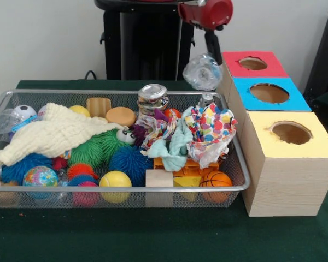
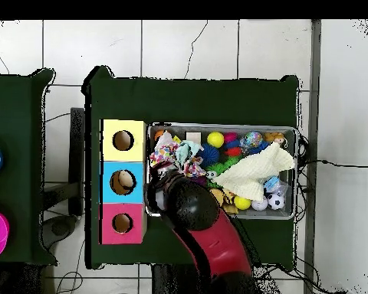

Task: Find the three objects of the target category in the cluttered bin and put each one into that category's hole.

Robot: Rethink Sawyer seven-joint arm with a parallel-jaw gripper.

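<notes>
My gripper (image 1: 209,61) hangs over the far right corner of the wire bin (image 1: 126,189), shut on a clear crumpled plastic object (image 1: 201,72). The object is in the air, just left of the red-topped box (image 1: 238,70) and level with its top. Its round hole (image 1: 253,63) lies to the right of the gripper. In front of that box stand a blue-topped box (image 1: 246,87) and a yellow-topped one (image 1: 262,123), each with a hole. In the overhead view the red arm (image 2: 198,210) covers the gripper, at the bin's edge (image 2: 221,127) beside the boxes (image 2: 108,182).
The bin holds a cream knitted cloth (image 1: 54,134), a dotted cloth (image 1: 210,131), a metal can (image 1: 152,97), fuzzy green and blue balls, a yellow ball (image 1: 115,182), a small basketball (image 1: 216,179), wooden blocks and another clear plastic piece (image 1: 8,118). Green cloth covers the table.
</notes>
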